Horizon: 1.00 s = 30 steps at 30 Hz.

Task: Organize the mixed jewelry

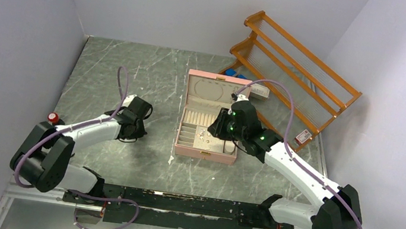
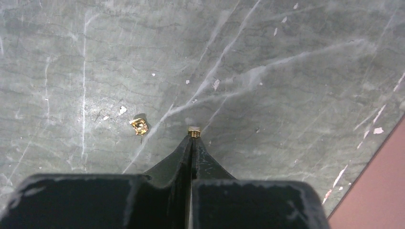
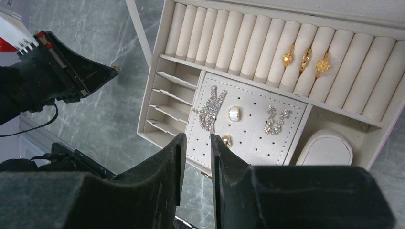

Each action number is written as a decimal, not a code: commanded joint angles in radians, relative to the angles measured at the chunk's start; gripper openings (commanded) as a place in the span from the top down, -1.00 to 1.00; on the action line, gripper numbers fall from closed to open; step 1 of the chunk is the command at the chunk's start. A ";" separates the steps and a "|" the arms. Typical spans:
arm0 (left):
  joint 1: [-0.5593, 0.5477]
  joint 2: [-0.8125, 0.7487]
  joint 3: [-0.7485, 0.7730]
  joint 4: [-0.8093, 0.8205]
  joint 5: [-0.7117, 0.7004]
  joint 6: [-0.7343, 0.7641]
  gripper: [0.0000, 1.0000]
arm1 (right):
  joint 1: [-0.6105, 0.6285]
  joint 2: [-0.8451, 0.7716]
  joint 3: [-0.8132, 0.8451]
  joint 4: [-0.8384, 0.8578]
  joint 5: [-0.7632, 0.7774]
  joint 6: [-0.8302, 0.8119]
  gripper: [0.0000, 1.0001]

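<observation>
The left hand [image 2: 192, 139] is low over the gray table [image 2: 286, 71], out to the left of the pink box [image 1: 205, 154]. Its two fingers are pressed tight together, and a tiny gold piece [image 2: 193, 132] is pinched right at their tips. The piece is at the table top, but I cannot tell if it touches the table. A little way to the left of it, a square gold earring [image 2: 139, 126] lies alone on the table, apart from the hand. The right hand [image 3: 197, 145] hangs over the box, which has its lid up. Its fingers [image 3: 167, 162] stand a little apart, and nothing is between them. Inside the box, three gold rings [image 3: 305, 58] sit side by side, tucked between the soft white rolls at the back. In front of the rolls is a flat pad with little holes. On this pad are two sparkly pieces [image 3: 209, 110], with a white round stud [image 3: 234, 113] between them. A small gold stud [image 3: 226, 140] sits at the near edge of the pad, just beside the right hand's fingertip. The thin slots to the left of the pad hold nothing. An orange rack [image 1: 300, 68] leans in the far right corner, behind the box.
</observation>
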 commanded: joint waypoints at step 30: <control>0.009 -0.314 -0.036 1.257 1.342 -0.207 0.90 | -0.038 -0.174 -0.105 0.615 -0.504 0.283 -0.08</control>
